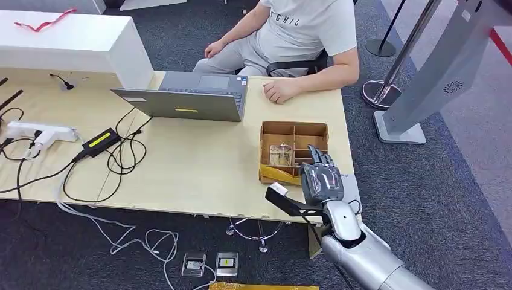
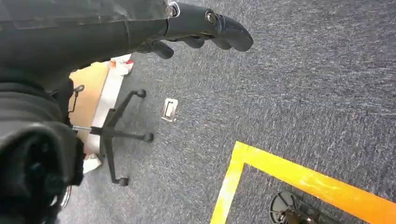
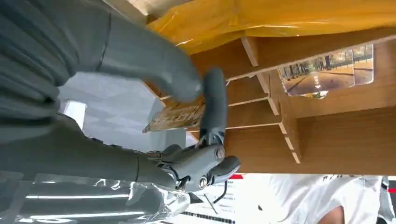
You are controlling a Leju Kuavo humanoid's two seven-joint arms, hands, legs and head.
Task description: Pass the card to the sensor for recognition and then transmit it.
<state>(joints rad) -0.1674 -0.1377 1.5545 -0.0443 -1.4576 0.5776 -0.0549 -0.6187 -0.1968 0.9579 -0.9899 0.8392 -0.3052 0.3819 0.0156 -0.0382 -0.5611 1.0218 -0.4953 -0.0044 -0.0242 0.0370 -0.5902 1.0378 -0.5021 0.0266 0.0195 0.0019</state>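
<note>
The robot's right arm (image 1: 362,254) is a smooth silver shell, swelling to a rounded polished wrist joint and ending in the right hand (image 1: 321,178), whose back wears a clear, shiny plastic cover ahead of darker fingers (image 1: 320,157). A black bracket with a white tip juts from the wrist. Close up, the thumb (image 3: 154,70) is thick, matte grey; a dark finger meets a metal knuckle fixed with visible screws, above clear plastic film. The left hand (image 2: 205,28) shows glossy black fingers and a silver screw at the knuckle.
</note>
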